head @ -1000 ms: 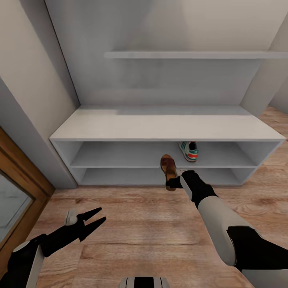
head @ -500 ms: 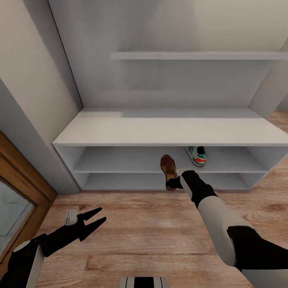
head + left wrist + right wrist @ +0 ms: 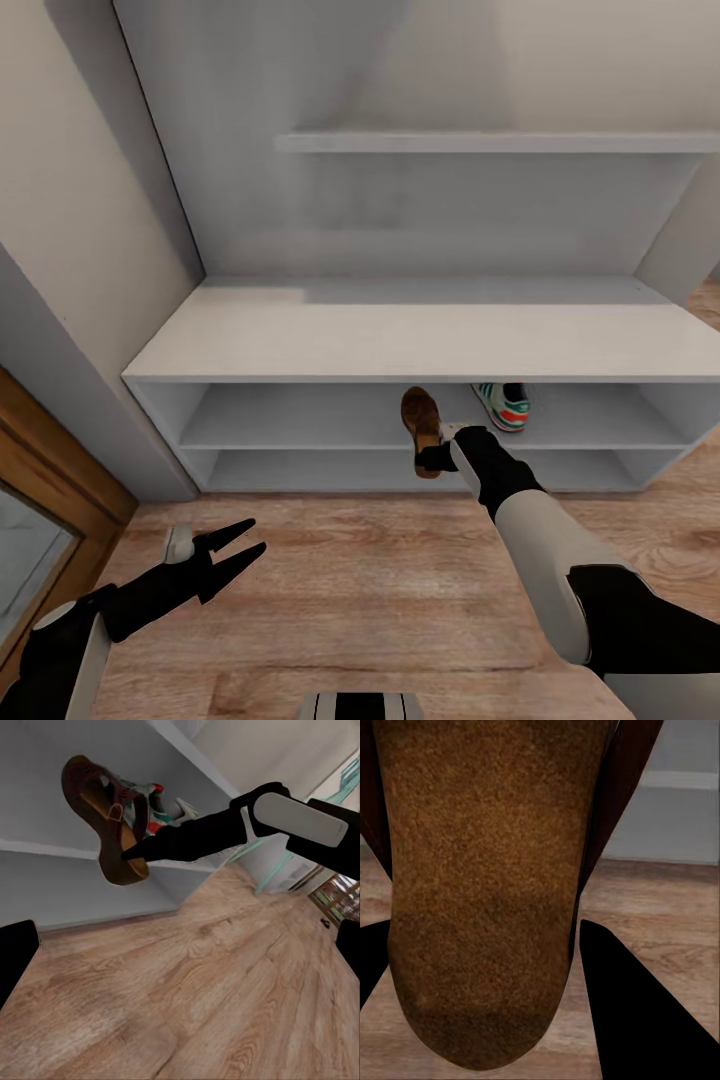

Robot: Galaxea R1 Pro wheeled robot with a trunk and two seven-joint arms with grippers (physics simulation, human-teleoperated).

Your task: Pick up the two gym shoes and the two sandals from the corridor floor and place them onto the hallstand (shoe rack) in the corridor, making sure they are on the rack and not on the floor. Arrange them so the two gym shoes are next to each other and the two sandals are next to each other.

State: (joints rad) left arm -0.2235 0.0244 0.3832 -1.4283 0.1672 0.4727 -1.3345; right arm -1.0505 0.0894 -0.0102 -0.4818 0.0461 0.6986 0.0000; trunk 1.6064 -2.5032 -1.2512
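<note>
Nearest, the left gripper (image 3: 243, 547) hangs low over the corridor floor (image 3: 380, 560), fingers spread, holding nothing. Beyond it the right gripper (image 3: 428, 458) pinches a sandal (image 3: 421, 417) by its heel end, lifted before the hallstand (image 3: 420, 340) front edge. Dark brown strap, tan footbed; it looks light and fairly stiff, so the heel grip should serve. Farthest, a gym shoe (image 3: 503, 404) sits on the upper shelf, right of middle.

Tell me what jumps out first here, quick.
The right gripper holds a brown sandal in the air in front of the grey rack, level with its upper shelf. One gym shoe already sits on that shelf, to the sandal's right. The left gripper hangs open and empty over the wood floor.
</note>
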